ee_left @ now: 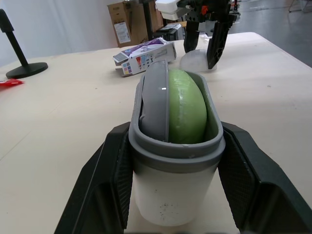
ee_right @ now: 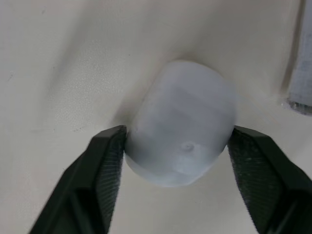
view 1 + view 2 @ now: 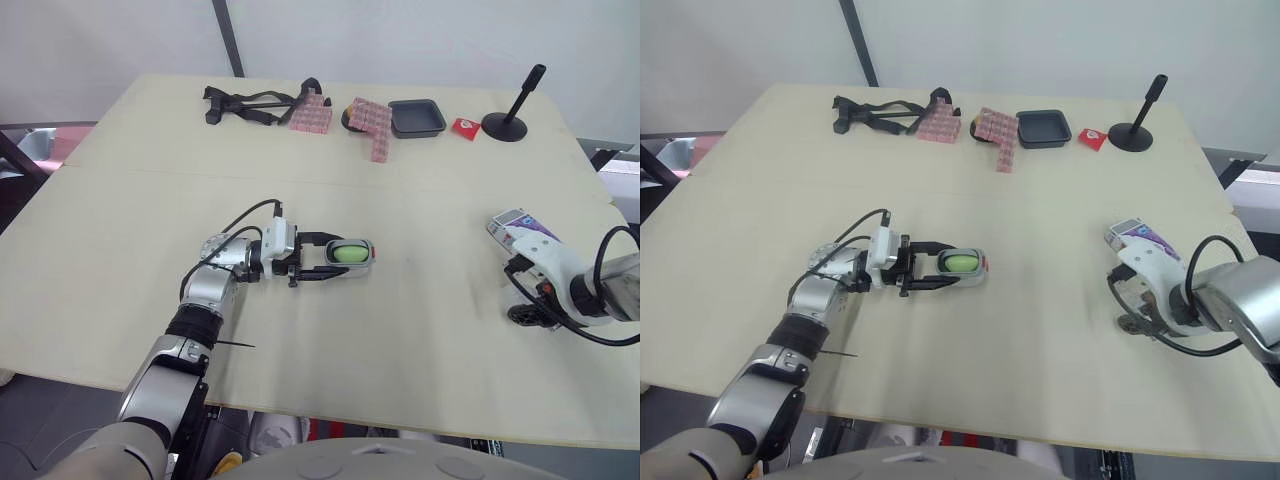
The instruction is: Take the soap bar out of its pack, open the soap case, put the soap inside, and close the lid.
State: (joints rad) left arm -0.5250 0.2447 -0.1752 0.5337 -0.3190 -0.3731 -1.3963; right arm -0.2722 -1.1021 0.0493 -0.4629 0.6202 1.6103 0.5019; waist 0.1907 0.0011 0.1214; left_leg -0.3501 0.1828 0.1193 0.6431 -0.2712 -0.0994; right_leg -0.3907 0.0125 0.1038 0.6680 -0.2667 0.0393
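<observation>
- Green oval soap bar [image 1: 187, 105] sits inside the grey-rimmed oval plastic soap case [image 1: 170, 161], with a grey insert [image 1: 155, 105] leaning beside it; the case is held just above the pale wooden table [image 3: 400, 380] at the near left; the left gripper [image 3: 330, 256] has a black finger pressed against each long side, pinching the case steady
- Translucent white plastic lid [image 2: 183, 122] lies on the table at the near right, well apart from the case; the right gripper [image 2: 176, 146] straddles it with a finger pad touching each side, so it looks clamped on the lid rather than spread
- White and purple cardboard soap pack [image 3: 520, 225] lies just beyond the right gripper, near the lid; presumably it is empty, since the soap is in the case
- Judged from this, unpacking, opening and loading are done; the step in hand is fetching the lid to close the case
- Next move calls for a lift of the lid clear of the table; a carry across toward the case; a turn so its oval matches the rim; a press down while the left gripper braces the case
- Along the far edge lie a black webbing strap [image 3: 250, 103], pink patterned blocks [image 3: 372, 125], a black square tray [image 3: 417, 117], a small red packet [image 3: 466, 127] and a black round-footed stand [image 3: 512, 110]; none looks needed
</observation>
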